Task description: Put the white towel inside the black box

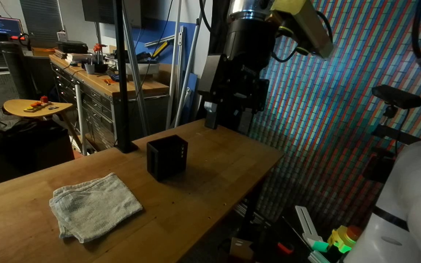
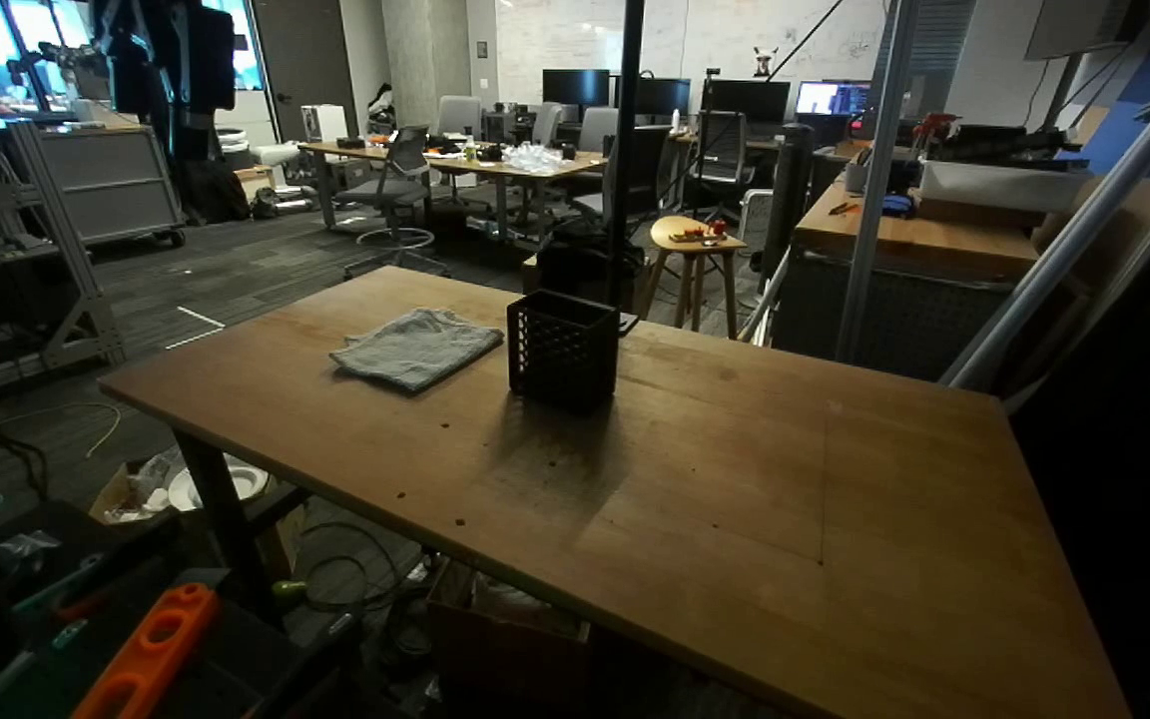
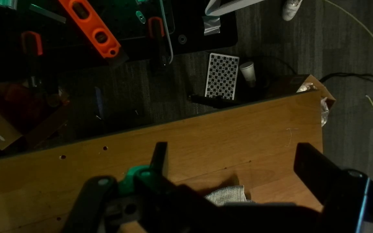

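Closest in the wrist view hangs our black two-fingered gripper (image 3: 231, 152), its fingers spread wide with nothing pinched between them. In an exterior view, the folded off-white cloth towel (image 1: 95, 210) lies flat on the brown wooden surface (image 1: 228, 160), outside the lidless black box with perforated sides (image 1: 167, 160): near it, not touching, at its 8 o'clock. We expect the towel to be light, soft and limp, hard to damage and unlikely to slip, though so flat that our fingertips may need to come almost down to the surface. We would pinch a ridge near its middle, so it gathers into a bunch; held by one corner, it would probably unfold and drape over the rim. From the gripper, the towel sits well below, at 8 o'clock in that same view. The wrist view shows only part of it, at 6 o'clock.
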`<move>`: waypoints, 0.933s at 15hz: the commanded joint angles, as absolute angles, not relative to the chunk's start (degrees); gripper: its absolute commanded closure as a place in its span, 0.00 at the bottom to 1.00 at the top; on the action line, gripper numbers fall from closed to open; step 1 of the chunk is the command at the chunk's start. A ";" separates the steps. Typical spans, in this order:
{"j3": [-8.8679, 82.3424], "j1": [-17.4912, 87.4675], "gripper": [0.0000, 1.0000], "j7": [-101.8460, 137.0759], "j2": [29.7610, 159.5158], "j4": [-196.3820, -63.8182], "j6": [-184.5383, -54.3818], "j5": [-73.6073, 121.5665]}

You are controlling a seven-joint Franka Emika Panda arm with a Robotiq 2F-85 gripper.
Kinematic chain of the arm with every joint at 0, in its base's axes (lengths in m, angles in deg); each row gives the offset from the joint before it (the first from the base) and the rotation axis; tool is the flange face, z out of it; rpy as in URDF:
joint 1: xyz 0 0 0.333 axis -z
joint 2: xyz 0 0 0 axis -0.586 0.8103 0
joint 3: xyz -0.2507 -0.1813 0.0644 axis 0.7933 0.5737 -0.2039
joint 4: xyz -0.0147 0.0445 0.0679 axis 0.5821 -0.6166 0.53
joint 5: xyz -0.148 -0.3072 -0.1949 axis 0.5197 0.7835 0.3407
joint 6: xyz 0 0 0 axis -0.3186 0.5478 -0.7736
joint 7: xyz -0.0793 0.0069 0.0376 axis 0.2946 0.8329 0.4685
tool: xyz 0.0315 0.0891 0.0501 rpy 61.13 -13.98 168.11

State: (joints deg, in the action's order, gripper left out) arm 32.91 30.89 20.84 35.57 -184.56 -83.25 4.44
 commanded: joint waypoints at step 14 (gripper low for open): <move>23.43 28.10 0.00 19.08 56.14 -170.10 -89.97 5.69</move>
